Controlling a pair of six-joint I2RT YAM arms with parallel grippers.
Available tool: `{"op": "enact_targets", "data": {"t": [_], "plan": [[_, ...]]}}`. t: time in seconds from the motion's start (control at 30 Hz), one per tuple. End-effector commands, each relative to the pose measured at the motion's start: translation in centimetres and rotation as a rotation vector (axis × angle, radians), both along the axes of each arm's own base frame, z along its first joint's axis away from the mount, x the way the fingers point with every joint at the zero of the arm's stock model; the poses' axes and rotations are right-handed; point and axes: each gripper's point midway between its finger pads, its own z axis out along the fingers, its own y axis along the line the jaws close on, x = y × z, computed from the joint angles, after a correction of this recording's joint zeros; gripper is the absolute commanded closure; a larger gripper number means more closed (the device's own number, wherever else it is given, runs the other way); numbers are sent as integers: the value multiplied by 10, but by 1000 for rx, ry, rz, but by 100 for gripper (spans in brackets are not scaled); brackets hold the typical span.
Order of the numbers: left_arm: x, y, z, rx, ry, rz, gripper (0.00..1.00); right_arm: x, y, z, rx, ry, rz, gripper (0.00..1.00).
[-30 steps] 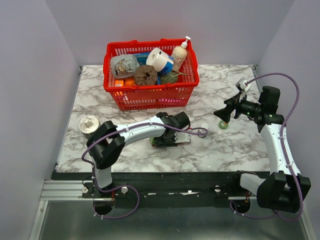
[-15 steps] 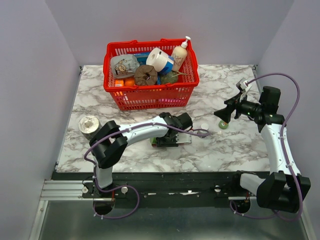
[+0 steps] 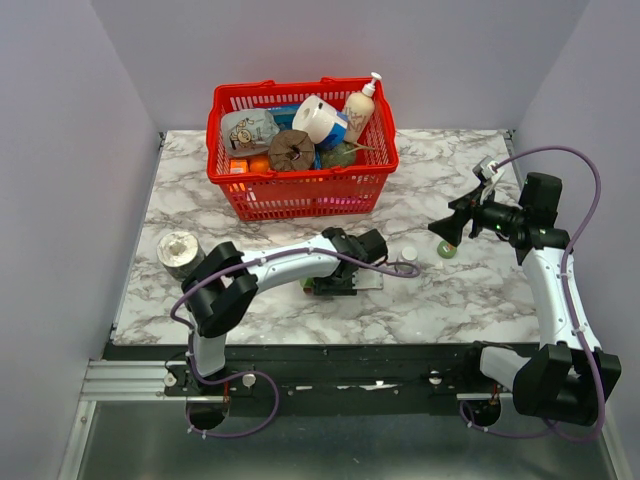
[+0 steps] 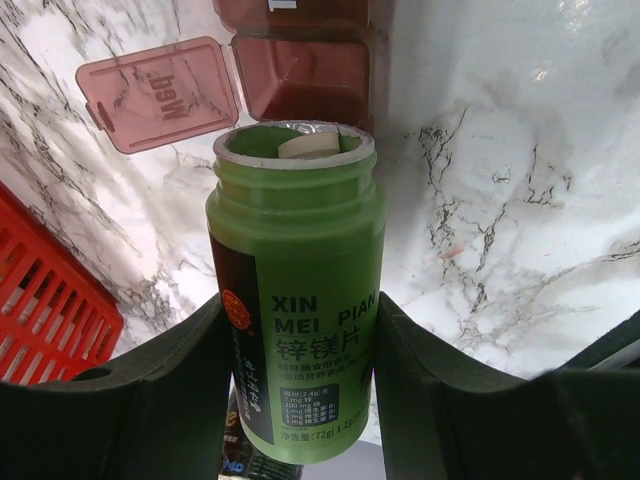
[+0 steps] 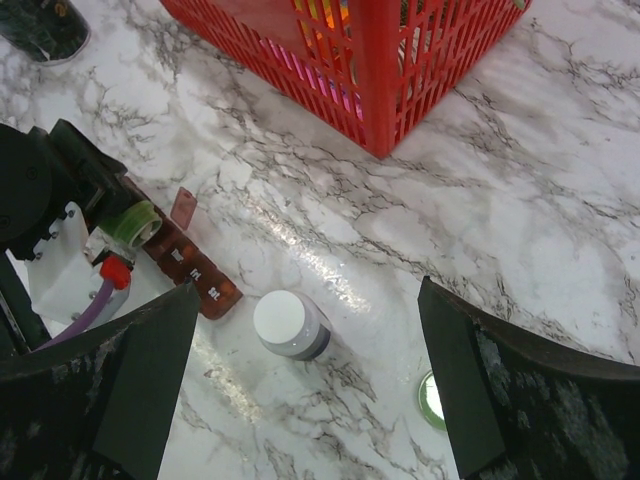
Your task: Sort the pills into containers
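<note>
Surface point(image 3: 470, 290): rectangular top, white marble pattern with grey veining, filling the middle of the top view. It is glossy, with a bright streak of reflected light point(image 5: 318, 262) in the right wrist view.
Far wall point(image 3: 340, 45), left wall point(image 3: 60, 170), right wall point(image 3: 590, 90): plain pale lilac-grey panels enclosing the surface on three sides.
Near edge: black strip point(image 3: 330, 352), with a silver slotted rail point(image 3: 120, 380) at the near left.
Below: dull grey metal sheet point(image 3: 350, 450).
</note>
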Motion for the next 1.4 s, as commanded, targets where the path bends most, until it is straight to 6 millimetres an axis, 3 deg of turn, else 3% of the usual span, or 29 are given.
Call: {"op": "enact_targets", "data": {"t": [0.0,0.77,1.37], "plan": [[5,-1,4,41,-40,-22,100,-2,1,13,9,-29,25,0],[14,-2,11,90,-140,-58,100,-3,0,14,20,-22,26,0],[8,0,9,120,-153,-107,100,-4,-2,14,29,-18,25,0]]}}
